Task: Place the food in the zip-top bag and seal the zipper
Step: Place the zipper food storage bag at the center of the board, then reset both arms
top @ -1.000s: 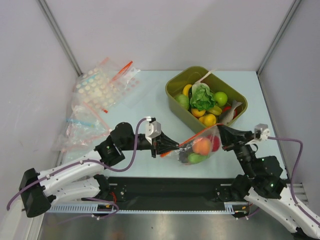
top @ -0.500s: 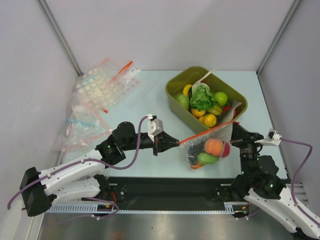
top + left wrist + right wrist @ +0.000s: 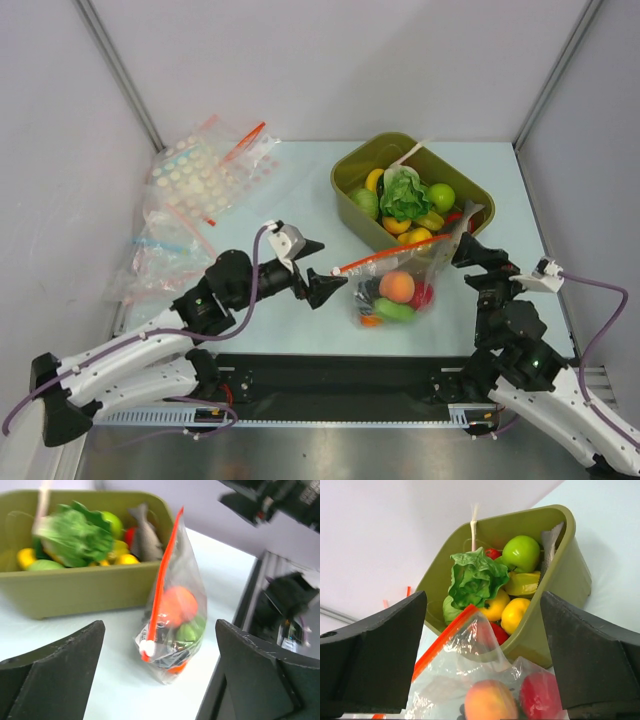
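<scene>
The zip-top bag (image 3: 395, 290) is being flanked by the left tool (image 3: 322, 268) and right tool (image 3: 478, 256), both being held spread wide, apparently clear of it.

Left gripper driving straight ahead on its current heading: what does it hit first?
Most likely the bag, which stands centred between the open jaws of the left gripper, zipper end facing it. The tub lies behind. Gap unclear.

You have the zip-top bag (image 3: 400, 272) standing on the table (image 3: 300, 190) between the grippers: the left gripper (image 3: 332, 266) at its 9 o'clock, the right gripper (image 3: 462, 265) at its 3 o'clock, both apart from it. The food (image 3: 397, 288) lies in its bottom and the zipper (image 3: 392, 257) runs along its top. The tub (image 3: 75, 590) sits just behind at 12 o'clock. A pile of other bags (image 3: 190, 205) lies well off at 10 o'clock.
</scene>
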Controlling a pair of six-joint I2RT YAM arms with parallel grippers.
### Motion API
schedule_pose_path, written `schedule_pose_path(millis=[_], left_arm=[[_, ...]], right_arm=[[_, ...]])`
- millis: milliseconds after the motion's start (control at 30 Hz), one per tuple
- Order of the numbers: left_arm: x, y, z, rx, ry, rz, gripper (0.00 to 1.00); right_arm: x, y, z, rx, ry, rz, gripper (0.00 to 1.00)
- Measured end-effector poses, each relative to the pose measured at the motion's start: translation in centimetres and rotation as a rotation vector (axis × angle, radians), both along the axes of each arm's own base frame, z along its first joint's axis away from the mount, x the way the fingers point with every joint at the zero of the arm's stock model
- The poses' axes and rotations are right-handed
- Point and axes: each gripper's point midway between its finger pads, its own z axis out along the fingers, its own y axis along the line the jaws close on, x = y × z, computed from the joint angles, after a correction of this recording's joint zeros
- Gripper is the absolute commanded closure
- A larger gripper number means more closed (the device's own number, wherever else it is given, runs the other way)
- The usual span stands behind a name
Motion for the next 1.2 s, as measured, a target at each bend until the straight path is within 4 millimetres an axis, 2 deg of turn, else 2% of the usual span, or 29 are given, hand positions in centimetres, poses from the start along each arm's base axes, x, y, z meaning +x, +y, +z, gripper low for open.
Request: schedule_pose_path(millis=[200, 433, 633, 767, 1033, 1200], left_arm=[[1.3, 2.9, 1.3, -0.064, -0.022, 0.162, 0.00], [4.2, 7.2, 0.7, -0.132, 0.047, 0.460, 0.00], [5.9, 10.1, -0.2, -0.192, 0.120, 0.675, 0.00], [6.0, 10.4, -0.9, -0.189, 0.129, 0.693, 0.00], [5.5, 9.0, -1.2, -0.170, 0.117, 0.613, 0.00], [5.5, 8.1, -2.1, -0.130, 0.117, 0.581, 0.00]], right_arm=[[0.8, 0.3, 0.5, -0.034, 0.050, -0.038, 0.00], [4.0, 3.2, 1.2, -0.099, 0.240, -0.119, 0.00], [5.3, 5.1, -0.7, -0.242, 0.398, -0.133, 0.00], [5.3, 5.7, -1.1, -0.320, 0.427, -0.070, 0.00], [4.6, 6.6, -2.5, -0.341, 0.369, 0.071, 0.00], [4.3, 6.2, -1.2, -0.287, 0.299, 0.078, 0.00]])
